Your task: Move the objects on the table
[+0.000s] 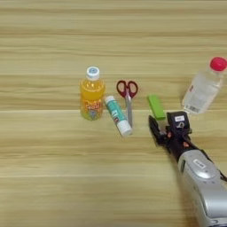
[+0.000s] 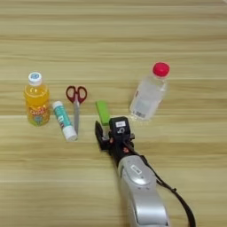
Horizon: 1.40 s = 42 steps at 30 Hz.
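Observation:
On the table (image 1: 53,177), the small green block (image 1: 156,106) lies just left of centre-right. My right gripper (image 1: 164,125) sits right behind the block's near end, open, one black finger (image 1: 154,128) to the left and the other under a white-labelled housing. Nothing is held. The orange juice bottle (image 1: 92,94) stands upright at the left. Beside it lie the teal-and-white tube (image 1: 117,115) and the red-handled scissors (image 1: 127,95). The clear bottle with a red cap (image 2: 149,93) is tilted at the right.
The silver forearm (image 2: 139,190) comes in from the bottom right with a black cable (image 2: 177,197) along its right side. Bare wood stretches across the far side and the near left.

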Available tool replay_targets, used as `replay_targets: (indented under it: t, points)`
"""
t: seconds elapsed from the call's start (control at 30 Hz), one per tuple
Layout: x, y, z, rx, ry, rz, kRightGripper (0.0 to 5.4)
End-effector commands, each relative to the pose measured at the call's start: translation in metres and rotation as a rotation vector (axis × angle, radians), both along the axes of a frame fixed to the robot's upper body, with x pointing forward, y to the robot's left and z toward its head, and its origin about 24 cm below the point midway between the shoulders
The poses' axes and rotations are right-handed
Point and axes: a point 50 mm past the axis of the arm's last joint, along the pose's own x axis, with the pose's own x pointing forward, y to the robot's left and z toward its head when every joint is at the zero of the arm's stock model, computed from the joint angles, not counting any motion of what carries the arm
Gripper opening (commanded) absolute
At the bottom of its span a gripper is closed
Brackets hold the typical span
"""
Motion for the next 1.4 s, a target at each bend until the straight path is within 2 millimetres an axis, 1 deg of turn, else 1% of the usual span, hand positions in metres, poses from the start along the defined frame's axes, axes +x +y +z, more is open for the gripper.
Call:
replay_targets:
  t: [0.03, 0.23, 0.37, 0.57, 0.97, 1.4]
  points:
    - [0.009, 0.001, 0.027, -0.053, -0.160, 0.017, 3.56]
    - [0.007, 0.005, 0.032, -0.127, -0.218, 0.051, 4.23]
    - [0.005, 0.008, 0.032, -0.138, -0.232, 0.069, 4.79]
    - [0.003, 0.012, 0.031, -0.140, -0.231, 0.096, 5.37]
    - [-0.003, 0.023, 0.027, -0.176, -0.229, 0.168, 5.37]
    - [-0.007, 0.032, 0.028, -0.160, -0.242, 0.234, 5.37]
